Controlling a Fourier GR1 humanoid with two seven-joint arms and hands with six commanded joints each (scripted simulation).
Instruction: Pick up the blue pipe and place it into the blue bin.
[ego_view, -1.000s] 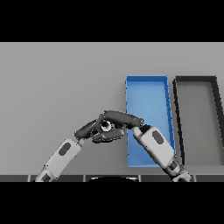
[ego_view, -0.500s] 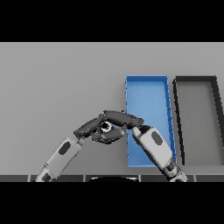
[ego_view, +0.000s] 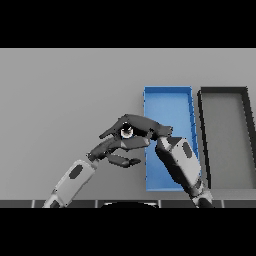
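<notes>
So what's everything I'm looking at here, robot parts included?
Table: one, grey, fills most of the view.
Blue bin: one, blue, long open tray right of centre, nothing visible in its bare part.
Dark bin: one, black rim with grey floor, just right of the blue bin.
Small round object: one, pale with a dark centre, between the two hands left of the blue bin; too hidden to name for sure, no blue visible on it.
Left hand: one, dark, fingers reaching toward the object from the lower left.
Right hand: one, dark, fingers stretched over the object; its white and grey forearm crosses the blue bin.
</notes>
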